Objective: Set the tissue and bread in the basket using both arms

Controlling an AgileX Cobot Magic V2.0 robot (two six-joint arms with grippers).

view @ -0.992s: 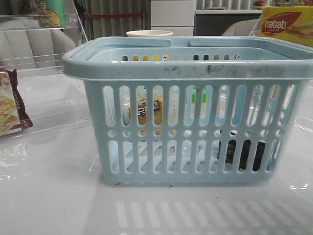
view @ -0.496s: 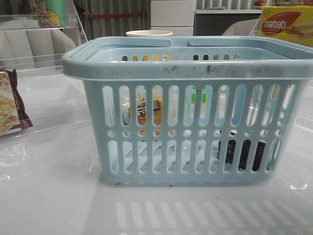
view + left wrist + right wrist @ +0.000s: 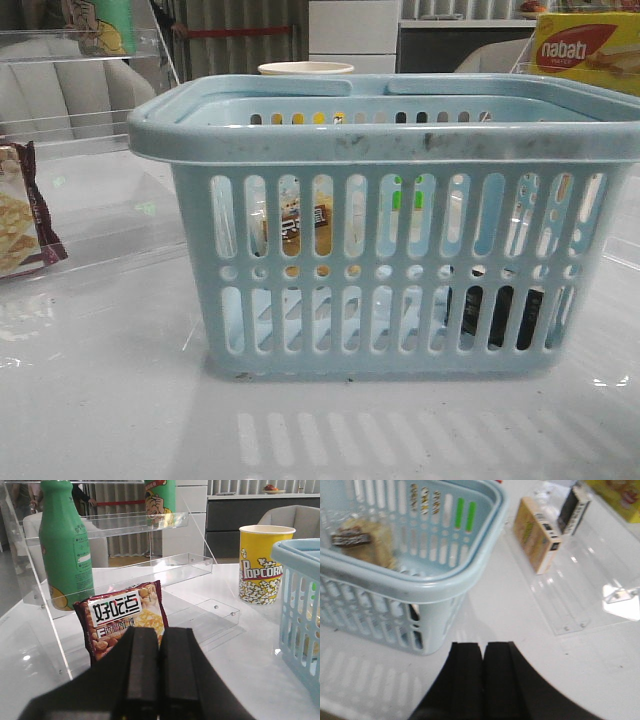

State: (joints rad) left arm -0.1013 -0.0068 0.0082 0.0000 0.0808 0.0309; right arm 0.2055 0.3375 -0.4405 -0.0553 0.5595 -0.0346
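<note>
The light-blue basket point(image 3: 390, 140) stands in the middle of the table in the front view. Through its slots I see the tan bread point(image 3: 300, 222) with its dark label at the left and the black tissue packet point(image 3: 500, 315) low at the right. The right wrist view shows the basket point(image 3: 470, 575) from above, with the bread point(image 3: 365, 542) inside it and a dark patch of the tissue point(image 3: 413, 612) behind the slots. My left gripper point(image 3: 159, 630) is shut and empty, away from the basket's edge point(image 3: 295, 560). My right gripper point(image 3: 483, 645) is shut and empty beside the basket's corner.
A maroon-edged cracker bag point(image 3: 125, 617) leans on a clear acrylic shelf point(image 3: 150, 565) holding a green bottle point(image 3: 64, 540). A yellow popcorn cup point(image 3: 261, 562) stands near the basket. Right of the basket a clear rack point(image 3: 580, 575) holds a tan box point(image 3: 535, 532). A yellow Nabati box point(image 3: 585, 50) is at the back.
</note>
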